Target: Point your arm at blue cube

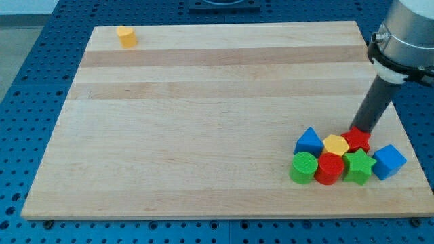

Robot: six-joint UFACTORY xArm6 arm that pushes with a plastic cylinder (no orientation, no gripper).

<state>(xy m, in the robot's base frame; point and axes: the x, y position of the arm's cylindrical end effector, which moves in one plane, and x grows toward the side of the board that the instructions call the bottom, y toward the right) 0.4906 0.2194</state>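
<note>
Scene: we see a wooden counter [203, 102] resting on a blue perforated base, with nearly all blocks bunched at the lower right of the frame.

Our arm: it enters from the upper right corner, and the dark rod slants down and to the left toward the cluster.

My tip [357, 129]: it sits at the upper edge of the cluster, touching or just above the red block [357, 140], which is a star.

Jaws: we have none on this rig, only the plain rod, so there is nothing to open or close.

Task's thing: the blue cube [388, 161] lies at the far right of the cluster, just beside the green star [359, 167], below and to the right of my tip.

Other blue piece: a blue triangular block [309, 142] sits at the cluster's left end; we judge it is not the target, since its top is peaked.

Middle of the cluster: a yellow hexagonal block [336, 144] lies between the blue triangular block and the red block; below it stand a green cylinder [304, 167] and a red cylinder [330, 168], side by side.

Stray piece: an orange-yellow block [126, 36] sits alone at the upper left of the frame, well apart from everything.

Why it matters: the blocks are packed tight, so we judge a short move down and right should reach the cube, though the red block could be nudged along the way.

Progress: my tip is near the cube but not yet at it.
</note>
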